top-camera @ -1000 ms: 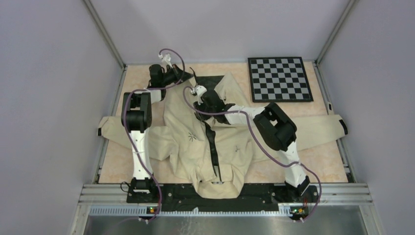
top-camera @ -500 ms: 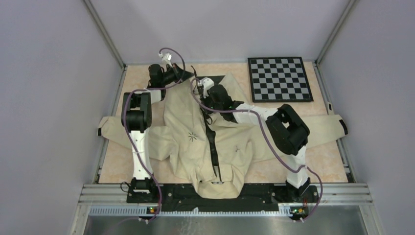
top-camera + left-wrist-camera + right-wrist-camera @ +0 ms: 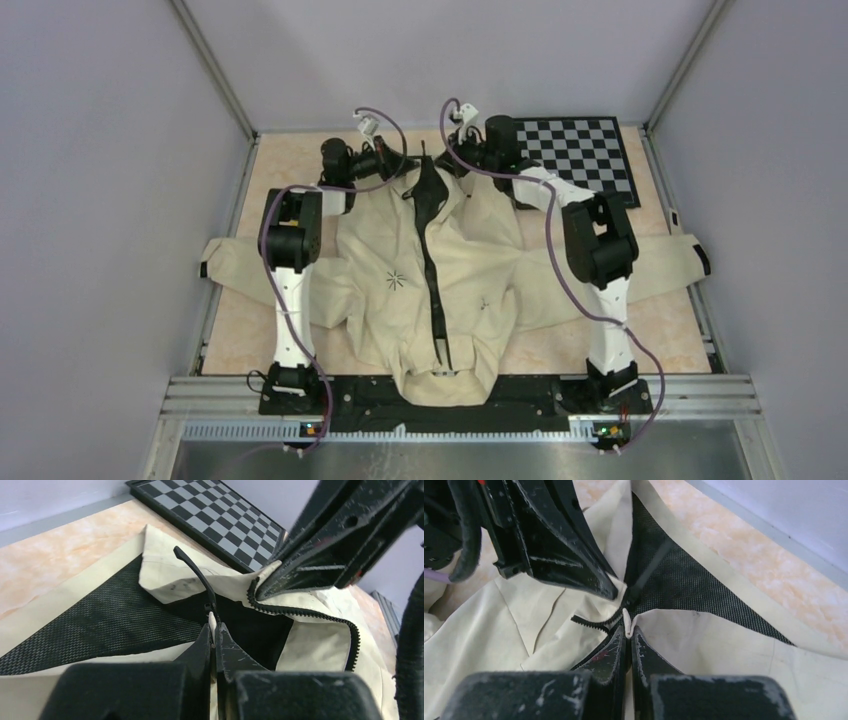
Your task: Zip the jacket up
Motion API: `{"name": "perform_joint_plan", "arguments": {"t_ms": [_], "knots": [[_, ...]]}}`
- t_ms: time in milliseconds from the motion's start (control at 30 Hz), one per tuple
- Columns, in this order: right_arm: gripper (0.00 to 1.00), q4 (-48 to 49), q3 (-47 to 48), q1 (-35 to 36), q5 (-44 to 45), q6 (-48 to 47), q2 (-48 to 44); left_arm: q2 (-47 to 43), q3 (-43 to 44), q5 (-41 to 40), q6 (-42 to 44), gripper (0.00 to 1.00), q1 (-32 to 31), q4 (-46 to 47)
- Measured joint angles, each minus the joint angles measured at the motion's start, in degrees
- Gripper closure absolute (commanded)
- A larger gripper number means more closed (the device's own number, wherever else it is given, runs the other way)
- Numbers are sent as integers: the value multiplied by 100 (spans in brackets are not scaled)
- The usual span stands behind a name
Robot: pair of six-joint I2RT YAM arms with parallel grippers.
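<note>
Enclosure, three sides: back wall (image 3: 450, 60), left wall (image 3: 100, 200) and right wall (image 3: 770, 200), all plain pale lavender-grey, evenly lit. Slanting metal posts (image 3: 215, 70) at both far corners. Tabletop (image 3: 285, 155): peach, marbled pattern. Chessboard (image 3: 590, 160): black frame, grey and black squares, lying flat at far right. Metal rail (image 3: 200, 395) along near edge; metal sheet (image 3: 450, 460) nearer still.

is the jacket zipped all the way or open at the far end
Open at the far end: the cream fabric jacket shows parted black zipper teeth and black mesh lining there.
</note>
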Motion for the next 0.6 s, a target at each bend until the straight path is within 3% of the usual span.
{"name": "perform_joint_plan", "arguments": {"t_ms": [333,600], "knots": [[100,807,-492,-269,-1331,-57,31,-9,-275,361,282,100,-286,686],[100,1598,-1082,-616,-1884,629,66,-9,-275,503,-396,100,-203,1655]]}}
